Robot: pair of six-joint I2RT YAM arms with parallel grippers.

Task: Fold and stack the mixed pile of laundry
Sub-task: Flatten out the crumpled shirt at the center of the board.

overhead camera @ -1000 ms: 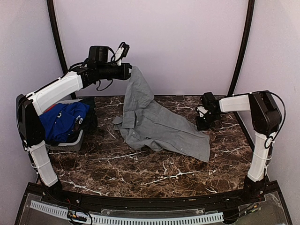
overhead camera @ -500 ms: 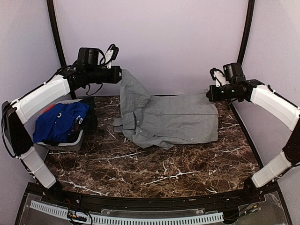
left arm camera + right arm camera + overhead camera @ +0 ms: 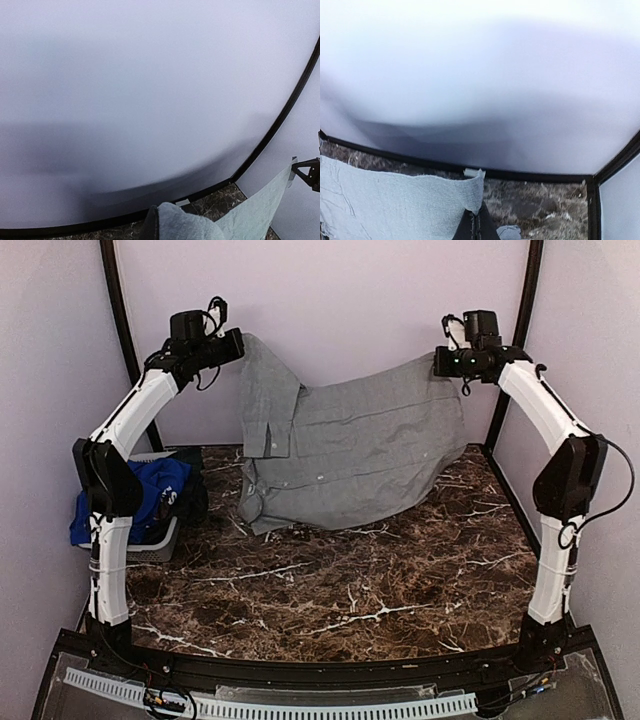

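The grey shirt (image 3: 350,455) hangs spread out between both grippers, high in front of the back wall. My left gripper (image 3: 236,343) is shut on its upper left corner, and my right gripper (image 3: 441,362) is shut on its upper right corner. The cloth sags in the middle, and its lower left edge reaches down to the marble table (image 3: 330,590). In the left wrist view, grey cloth (image 3: 190,226) bunches over the left gripper (image 3: 159,222). In the right wrist view, the shirt's edge (image 3: 400,200) runs left from the closed right gripper (image 3: 478,220). A royal-blue T-shirt (image 3: 130,495) lies in the pile at left.
A small grey basket (image 3: 150,543) at the table's left edge holds the blue T-shirt and some dark cloth (image 3: 190,498). Black frame posts (image 3: 517,330) rise at the back corners. The white back wall stands close behind both grippers.
Both grippers rose and moved apart toward the back corners. The grey shirt came up off the table and now hangs spread between them.
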